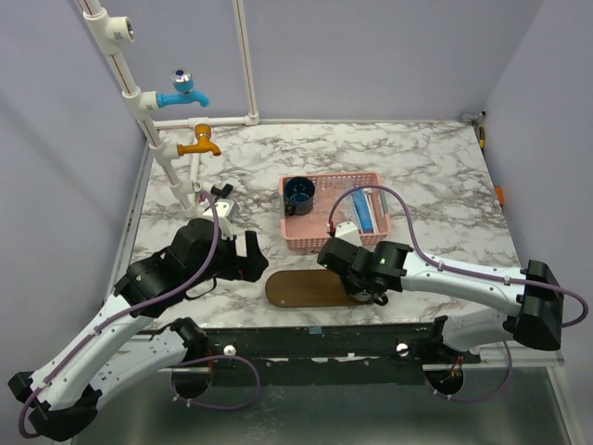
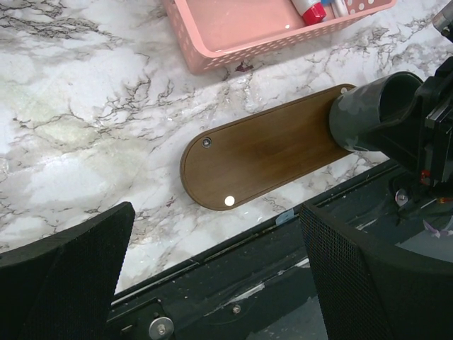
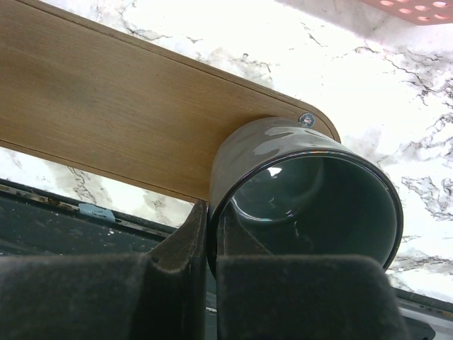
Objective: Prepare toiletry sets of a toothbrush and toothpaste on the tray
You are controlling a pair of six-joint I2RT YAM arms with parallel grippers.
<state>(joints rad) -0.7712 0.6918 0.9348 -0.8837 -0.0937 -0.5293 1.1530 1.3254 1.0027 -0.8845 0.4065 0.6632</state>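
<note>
Near edge first: right gripper (image 3: 210, 234) is clamped tight on the rim of a dark grey cup (image 3: 304, 184), one finger inside the wall, one outside. The cup is over the right end of the tray (image 2: 255, 156), close to the rounded edge; can't tell if its base is down. Rest of the tray is bare. Likely step is setting the cup on the tray: keep it level, land the base fully inside the edge, let go only once flat. Right arm reaches in low from the right, wrist bent over the tray. Left gripper (image 2: 212, 283) is wide open, empty, hovering left of the tray, arm folded. Farther back, toothpaste (image 2: 311, 8) and toothbrushes (image 1: 363, 206) lie in the pink basket (image 2: 212, 42), a blue cup (image 1: 299, 193) beside them.
</note>
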